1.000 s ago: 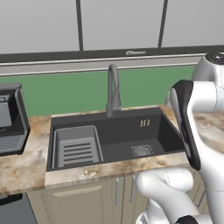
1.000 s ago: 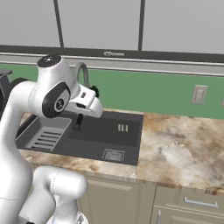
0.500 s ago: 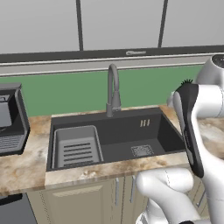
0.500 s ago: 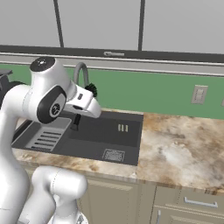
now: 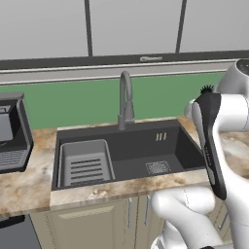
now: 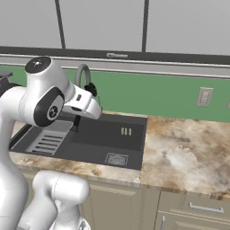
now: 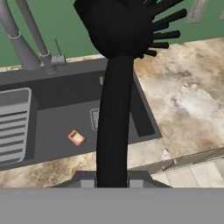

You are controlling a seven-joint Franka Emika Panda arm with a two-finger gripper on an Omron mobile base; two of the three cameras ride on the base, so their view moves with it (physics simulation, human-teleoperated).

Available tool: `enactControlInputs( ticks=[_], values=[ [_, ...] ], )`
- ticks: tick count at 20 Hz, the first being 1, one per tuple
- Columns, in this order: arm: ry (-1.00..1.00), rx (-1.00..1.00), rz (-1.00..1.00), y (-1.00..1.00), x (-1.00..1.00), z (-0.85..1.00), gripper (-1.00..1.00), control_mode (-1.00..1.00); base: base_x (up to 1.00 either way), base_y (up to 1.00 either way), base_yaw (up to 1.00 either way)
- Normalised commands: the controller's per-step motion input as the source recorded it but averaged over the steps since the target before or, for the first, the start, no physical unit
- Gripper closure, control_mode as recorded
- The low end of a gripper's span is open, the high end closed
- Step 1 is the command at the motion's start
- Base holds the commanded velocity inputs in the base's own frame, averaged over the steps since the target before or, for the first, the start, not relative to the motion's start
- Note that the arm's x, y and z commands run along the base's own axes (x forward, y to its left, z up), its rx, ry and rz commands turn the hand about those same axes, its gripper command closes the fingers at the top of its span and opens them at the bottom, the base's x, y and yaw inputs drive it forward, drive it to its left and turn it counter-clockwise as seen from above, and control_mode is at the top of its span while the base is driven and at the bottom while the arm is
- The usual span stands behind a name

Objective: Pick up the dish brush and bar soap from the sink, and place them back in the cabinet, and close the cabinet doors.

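Green back wall (image 5: 73,104) runs behind the table, capped by a dark rail and a pale grey strip. Above it, light-grey wall cabinets (image 5: 131,24) split by dark vertical seams. Table (image 6: 188,157) is mottled brown-and-cream stone, widest on the right. Beige base cabinets (image 5: 92,223) below it, raised-panel fronts; on the right, drawers with short grey bar pulls (image 6: 197,207). Wall outlet (image 6: 204,97) on the green wall, far right. Black coffee machine (image 5: 12,133) on the table at far left, against the wall; dark appliance edge (image 5: 14,233) below it at bottom left. Lighting flat and even, no hard shadows.
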Motion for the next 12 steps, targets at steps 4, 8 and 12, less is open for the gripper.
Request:
enactControlInputs(
  ticks=[4,8,12],
  values=[
    [-0.02,0.00,0.01,0.05,-0.01,0.03,1.00,-1.00,0.00,0.00,0.00],
    [-0.02,0.00,0.01,0.02,0.00,0.05,1.00,-1.00,0.00,0.00,0.00],
    [0.00,0.00,0.00,0.00,0.00,0.00,1.00,1.00,-0.07,0.00,0.00]
  ],
)
